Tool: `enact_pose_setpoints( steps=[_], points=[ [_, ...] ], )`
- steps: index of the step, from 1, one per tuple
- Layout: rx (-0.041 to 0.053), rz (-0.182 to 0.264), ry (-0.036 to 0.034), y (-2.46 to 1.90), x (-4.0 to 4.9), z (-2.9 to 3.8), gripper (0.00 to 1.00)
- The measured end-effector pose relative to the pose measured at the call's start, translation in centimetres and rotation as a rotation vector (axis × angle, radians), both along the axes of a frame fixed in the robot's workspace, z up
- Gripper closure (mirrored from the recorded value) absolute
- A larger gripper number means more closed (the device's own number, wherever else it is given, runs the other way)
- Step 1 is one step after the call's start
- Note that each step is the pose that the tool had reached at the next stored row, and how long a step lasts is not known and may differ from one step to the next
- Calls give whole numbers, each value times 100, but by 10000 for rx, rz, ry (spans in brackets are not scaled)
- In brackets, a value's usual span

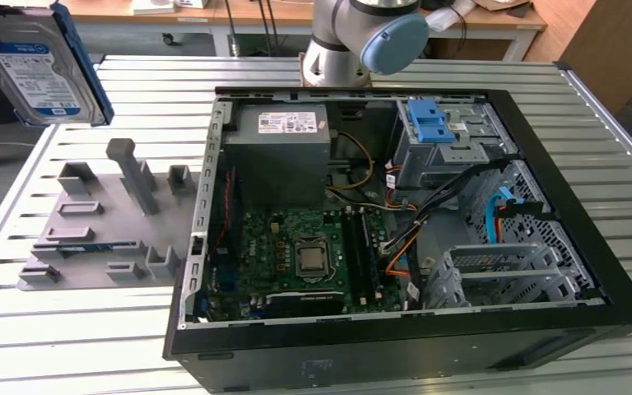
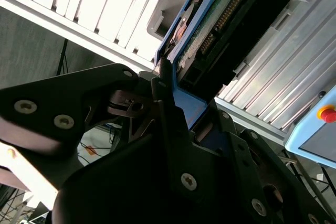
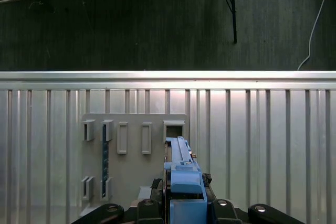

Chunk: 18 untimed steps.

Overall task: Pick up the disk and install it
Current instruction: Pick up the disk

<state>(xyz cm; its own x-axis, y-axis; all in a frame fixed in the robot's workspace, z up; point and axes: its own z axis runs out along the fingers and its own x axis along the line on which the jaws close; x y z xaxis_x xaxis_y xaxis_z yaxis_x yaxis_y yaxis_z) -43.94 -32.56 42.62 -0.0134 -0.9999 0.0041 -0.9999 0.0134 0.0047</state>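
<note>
table (image 1: 63,346): slatted metal, carrying the whole job on one level, which i am judging keeps it all inside the arm's reach.
computer case (image 1: 404,346): lying on its side with the panel off, so the bays are facing up toward me.
arm (image 1: 360,37): its base is standing at the table's far edge, just behind the case.
fixture plate (image 1: 85,234): grey, slotted, lying flat on the table at the exterior view's left of the case; in the first wrist view it (image 3: 131,171) is lying below the held disk.
power supply (image 1: 283,156): grey box sitting in the case's far corner; not the part i am handling.
drive cage (image 1: 448,144): sitting at the far side of the case with a blue latch (image 1: 431,122) on top; i am judging the empty metal cage at the case's near right to be where the disk is going.
disk (image 1: 36,70): hanging in the air on edge at the exterior view's upper left, label facing the camera, clear of the table and well apart from the case, so not yet installed.
gripper (image 2: 191,111): pinching the disk, its black fingers (image 2: 165,103) pressing on the blue carrier frame (image 3: 181,177) rather than the bare drive, likely sparing the circuit board (image 2: 210,24).
</note>
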Motion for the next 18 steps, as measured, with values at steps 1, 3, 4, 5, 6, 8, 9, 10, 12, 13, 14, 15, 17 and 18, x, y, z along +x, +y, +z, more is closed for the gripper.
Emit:
enact_pose_setpoints(
  steps=[1, 3, 4, 5, 6, 8, 9, 10, 12, 13, 14, 15, 17, 18],
  points=[
    [0, 0, 0, 0, 0, 3, 64],
    [0, 0, 0, 0, 0, 10, 64],
    [0, 0, 1, 0, 0, 13, 64],
    [0, 0, 0, 0, 0, 15, 64],
    [0, 0, 0, 0, 0, 18, 64],
    [-1, 0, -1, 0, 0, 22, 64],
    [0, 0, 1, 0, 0, 25, 64],
    [0, 0, 1, 0, 0, 28, 64],
    [0, 0, 0, 0, 0, 34, 64],
    [0, 0, 0, 0, 0, 38, 64],
    [0, 0, 1, 0, 0, 41, 64],
    [0, 0, 0, 0, 0, 44, 64],
    [0, 0, 0, 0, 0, 50, 64],
    [0, 0, 0, 0, 0, 54, 64]
  ],
)
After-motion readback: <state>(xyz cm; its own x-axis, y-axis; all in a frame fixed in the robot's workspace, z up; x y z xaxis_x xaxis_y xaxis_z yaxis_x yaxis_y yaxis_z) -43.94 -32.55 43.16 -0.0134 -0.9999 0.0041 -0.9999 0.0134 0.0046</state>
